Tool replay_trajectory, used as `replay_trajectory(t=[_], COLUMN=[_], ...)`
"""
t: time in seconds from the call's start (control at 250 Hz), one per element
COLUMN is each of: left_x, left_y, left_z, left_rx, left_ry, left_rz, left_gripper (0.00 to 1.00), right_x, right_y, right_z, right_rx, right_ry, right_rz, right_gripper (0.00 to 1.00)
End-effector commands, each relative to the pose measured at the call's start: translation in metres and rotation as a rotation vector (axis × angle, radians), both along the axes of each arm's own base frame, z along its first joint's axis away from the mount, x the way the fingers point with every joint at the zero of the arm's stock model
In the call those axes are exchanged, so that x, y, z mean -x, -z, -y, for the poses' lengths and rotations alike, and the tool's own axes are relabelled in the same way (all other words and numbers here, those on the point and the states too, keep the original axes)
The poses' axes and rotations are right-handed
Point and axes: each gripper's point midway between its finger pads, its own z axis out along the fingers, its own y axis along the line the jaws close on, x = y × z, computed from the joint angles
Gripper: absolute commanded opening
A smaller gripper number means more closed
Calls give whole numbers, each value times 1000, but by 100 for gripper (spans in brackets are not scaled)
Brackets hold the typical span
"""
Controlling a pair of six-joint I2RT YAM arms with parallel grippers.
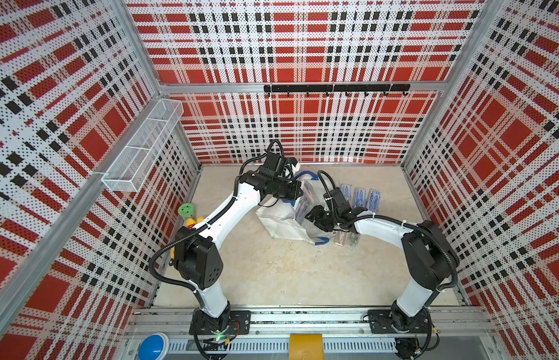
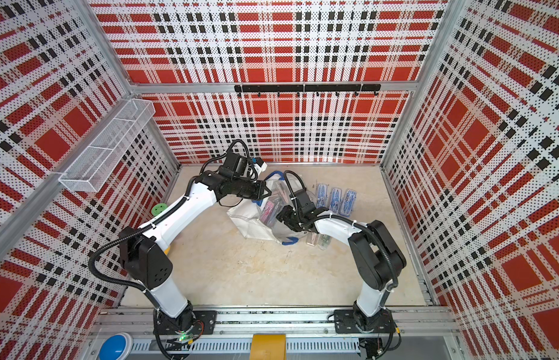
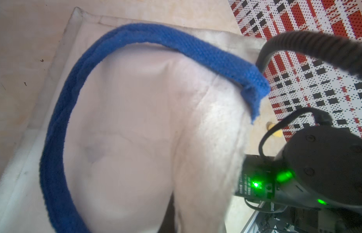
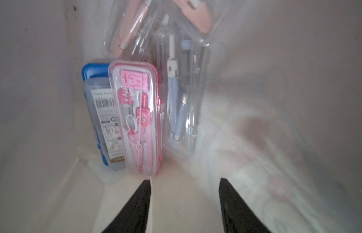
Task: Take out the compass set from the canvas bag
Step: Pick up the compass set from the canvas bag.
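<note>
The white canvas bag [image 1: 278,224] lies on its side mid-table, its mouth facing the right arm. My left gripper [image 1: 298,190] is shut on the bag's upper rim fabric [image 3: 135,121] beside a blue handle [image 3: 55,141]; the cloth hides its jaws. My right gripper [image 4: 184,181] reaches inside the bag, open, with nothing between its black fingers [image 4: 143,203]. Just ahead of it stand several compass sets: a pink case [image 4: 139,119], a blue case [image 4: 97,113] behind it, and a clear case with a pale blue compass [image 4: 178,96]. The pink case sits just beyond one fingertip, apart from it.
Three blue compass cases [image 1: 359,196] lie in a row on the table right of the bag. Clear cases [image 1: 347,238] lie under the right forearm. Green and yellow items [image 1: 187,210] sit by the left wall, under a white mesh basket [image 1: 141,149]. A black hook rail [image 1: 334,88] runs along the back wall.
</note>
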Motion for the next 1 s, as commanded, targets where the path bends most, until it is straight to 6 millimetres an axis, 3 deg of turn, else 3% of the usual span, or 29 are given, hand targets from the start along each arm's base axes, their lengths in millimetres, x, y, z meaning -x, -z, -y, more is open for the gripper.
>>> replay_trajectory(t=[0.0,0.308,0.636,0.816,0.996], left_x=[4,3,3,3,4], left_y=[-24,-21,-21,-21,-18], left_z=[7,9,11,12,11], left_rx=[46,49,57,63,61], left_ry=[36,43,50,52,53], left_rz=[35,27,21,15,7], left_gripper=[0,0,0,0,0], right_x=[-30,-37,-42,-56,-68], right_y=[-15,31,73,63,34], right_z=[-15,-4,-23,-43,-65], right_rx=[-84,-18,-55,-133,-261], right_ry=[83,183,148,93,23], right_rz=[48,-22,-76,0,106], right_gripper=[58,60,62,60,46])
